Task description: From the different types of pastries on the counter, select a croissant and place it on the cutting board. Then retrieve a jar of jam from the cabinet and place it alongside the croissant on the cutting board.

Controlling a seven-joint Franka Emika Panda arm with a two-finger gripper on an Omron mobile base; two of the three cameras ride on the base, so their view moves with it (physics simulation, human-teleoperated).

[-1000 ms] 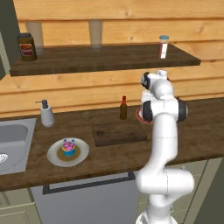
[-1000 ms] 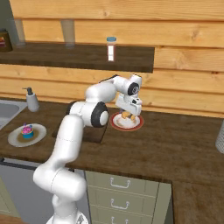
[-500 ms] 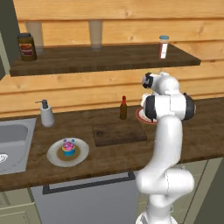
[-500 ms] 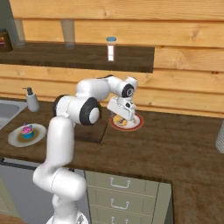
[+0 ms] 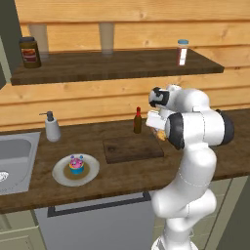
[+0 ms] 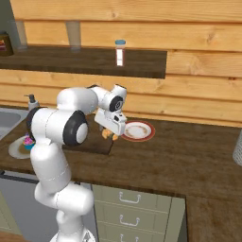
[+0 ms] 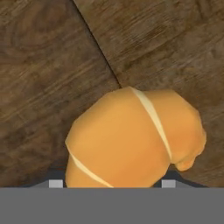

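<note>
While gripper [image 6: 109,134] hangs low, croissant [image 7: 131,140] sits between its fingers (gripped)

Croissant [image 7: 135,140] has been lifted off red-rimmed plate [image 6: 138,130] & carried by gripper [image 6: 109,135] leftward in right base view, to cutting board [image 6: 97,144] edge; plate now left bare. Arm swung round w/ it.

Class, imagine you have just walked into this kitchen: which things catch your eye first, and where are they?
The white arm bends over the counter, its hand holding a golden croissant above the right edge of the board. To the right lies a red-rimmed plate; to the left, near the sink, a pink-frosted cupcake sits on a plate.
</note>
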